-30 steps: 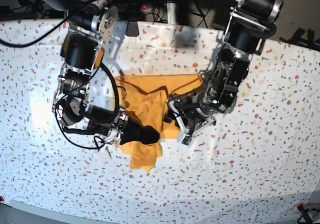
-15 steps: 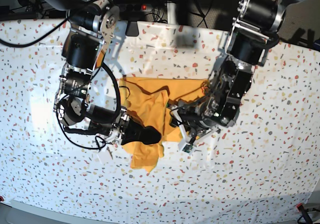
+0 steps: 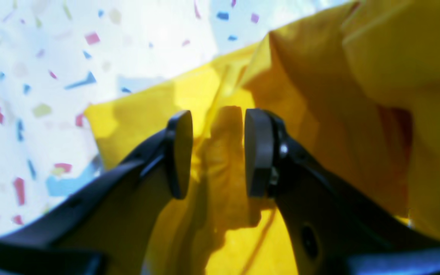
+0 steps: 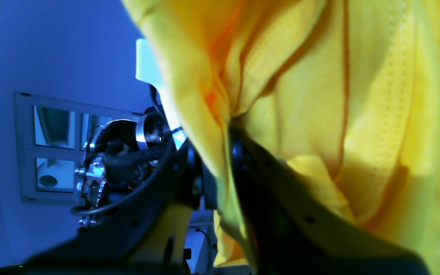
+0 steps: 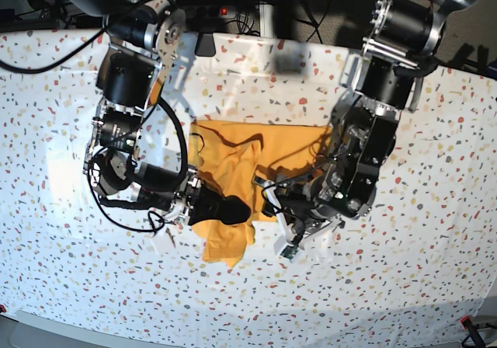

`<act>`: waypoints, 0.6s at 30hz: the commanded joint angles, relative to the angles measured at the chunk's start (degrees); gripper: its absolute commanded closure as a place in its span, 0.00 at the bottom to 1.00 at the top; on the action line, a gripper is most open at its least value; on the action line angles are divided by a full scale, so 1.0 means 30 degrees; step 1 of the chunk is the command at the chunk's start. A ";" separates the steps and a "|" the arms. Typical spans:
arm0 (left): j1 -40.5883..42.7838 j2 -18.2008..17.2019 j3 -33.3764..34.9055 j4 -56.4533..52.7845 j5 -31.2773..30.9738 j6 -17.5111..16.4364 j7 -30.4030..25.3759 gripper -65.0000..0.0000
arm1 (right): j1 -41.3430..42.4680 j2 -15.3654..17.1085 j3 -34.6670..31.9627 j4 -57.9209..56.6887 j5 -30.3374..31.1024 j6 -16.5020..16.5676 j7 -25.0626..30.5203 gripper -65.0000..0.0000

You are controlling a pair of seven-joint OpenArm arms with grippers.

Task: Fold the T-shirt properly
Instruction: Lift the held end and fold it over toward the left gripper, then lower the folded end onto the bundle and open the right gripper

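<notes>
On my base feed the desk (image 5: 435,286) fills nearly the whole frame, a white cover speckled with small coloured flecks. At the centre of that frame lies the T-shirt (image 5: 225,165), orange-yellow and bunched into folds, with a flatter band running toward the right of centre and a narrow tail hanging down toward the lower middle.

The arm with the right wrist camera comes down the left side of the base frame, and I see its right end effector (image 5: 233,210) as a dark shape sitting over the lower left part of the cloth. In the right wrist feed the right end effector (image 4: 215,160) has its black fingers (image 4: 189,164) pressed together on a gathered fold of the T-shirt (image 4: 319,114), which fills the right half of that frame and drapes over the finger on that side.

The arm with the left wrist camera enters from the upper right of the base frame and reaches down to the right edge of the cloth, where the left end effector (image 5: 286,222) sits low, just right of centre. In the left wrist feed the left end effector (image 3: 214,152) stands spread, its two narrow pads (image 3: 258,152) apart with a rumpled ridge of the T-shirt (image 3: 376,76) between them. I cannot tell whether either pad touches the cloth. The speckled desk (image 3: 33,76) shows in the upper left there.
</notes>
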 commanded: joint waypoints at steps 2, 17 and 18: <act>-0.0627 -0.0022 -0.0073 0.0386 0.0874 -0.0066 -0.0248 0.66 | 0.0641 0.0044 -0.0015 0.0350 0.0648 0.0092 0.0168 1.00; -0.0561 -0.3475 -0.0087 0.3381 0.1800 0.2448 0.1086 0.66 | 0.0634 -0.0911 -0.0095 0.0350 -0.4014 0.0092 0.3949 1.00; -0.0517 -0.3548 -0.0095 0.3687 0.1814 0.2448 0.1297 0.66 | 0.0634 -0.1042 -0.0248 0.0350 -0.4350 0.0092 0.4087 1.00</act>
